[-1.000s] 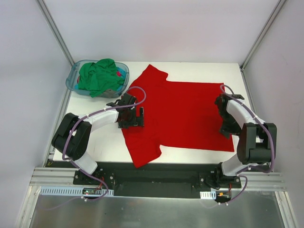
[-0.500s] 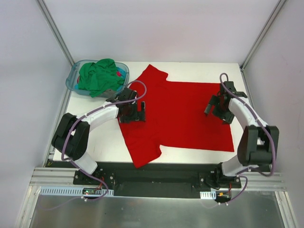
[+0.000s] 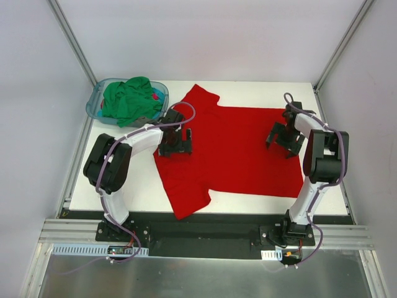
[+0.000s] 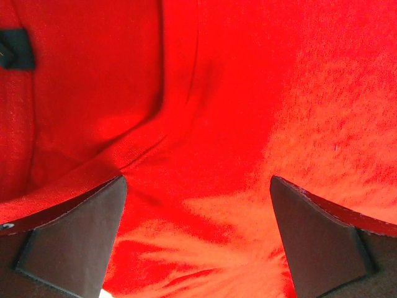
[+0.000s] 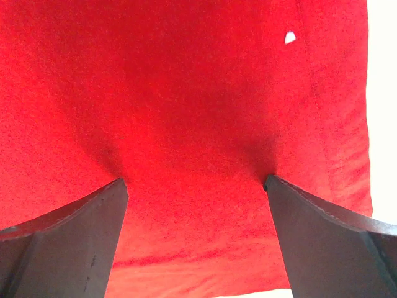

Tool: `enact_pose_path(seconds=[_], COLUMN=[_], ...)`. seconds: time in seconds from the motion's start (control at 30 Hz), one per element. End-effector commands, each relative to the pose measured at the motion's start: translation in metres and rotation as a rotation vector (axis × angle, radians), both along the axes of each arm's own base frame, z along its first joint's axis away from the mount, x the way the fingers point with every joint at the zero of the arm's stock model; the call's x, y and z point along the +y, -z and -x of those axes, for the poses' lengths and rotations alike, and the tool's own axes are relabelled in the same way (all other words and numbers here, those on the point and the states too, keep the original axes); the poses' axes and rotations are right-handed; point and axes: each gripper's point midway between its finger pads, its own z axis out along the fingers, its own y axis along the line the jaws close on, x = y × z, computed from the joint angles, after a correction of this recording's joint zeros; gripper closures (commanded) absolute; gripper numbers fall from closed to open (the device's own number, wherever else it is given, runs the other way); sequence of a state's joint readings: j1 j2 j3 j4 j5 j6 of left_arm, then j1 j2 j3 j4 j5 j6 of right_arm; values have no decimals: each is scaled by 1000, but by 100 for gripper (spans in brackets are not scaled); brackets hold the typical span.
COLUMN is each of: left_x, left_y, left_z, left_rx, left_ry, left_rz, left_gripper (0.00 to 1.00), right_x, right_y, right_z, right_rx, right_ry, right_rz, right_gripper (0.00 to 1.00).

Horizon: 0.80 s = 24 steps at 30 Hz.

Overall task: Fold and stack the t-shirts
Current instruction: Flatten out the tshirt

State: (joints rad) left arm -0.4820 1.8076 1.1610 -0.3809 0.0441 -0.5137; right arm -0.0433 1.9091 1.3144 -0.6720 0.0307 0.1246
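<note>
The left pincer (image 3: 176, 142) and right pincer (image 3: 281, 137) stand wide on the red t-shirt (image 3: 236, 152) spread across the middle of the worktop (image 3: 260, 93); closing there may bunch cloth and skew the fold.

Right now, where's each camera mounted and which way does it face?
Top external: above and behind the bases, looking down at the table; both arms show, plus red t-shirt and green t-shirt in the basket.
Left wrist: on the left arm, facing down at a seam; open jaws in bottom corners.
Right wrist: on the right arm, facing down at the hem; open jaws likewise.
Shared: all show the red t-shirt.
</note>
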Motion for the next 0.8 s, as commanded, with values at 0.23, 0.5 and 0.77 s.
enact_pose_path(seconds=[0.23, 0.5, 0.77], left_x=[1, -8, -25], left_y=[4, -29, -79], left_z=[-40, -48, 3], left_rx=[-3, -58, -156], left_ry=[6, 35, 118], left_rz=[-26, 30, 79], left_gripper=[1, 1, 1], right_x=[-15, -21, -43], right_y=[5, -29, -101], right_z=[-49, -68, 0], right_rx=[-22, -94, -221], right_ry=[22, 39, 97], right_rz=[-58, -52, 118], right_gripper=[4, 4, 4])
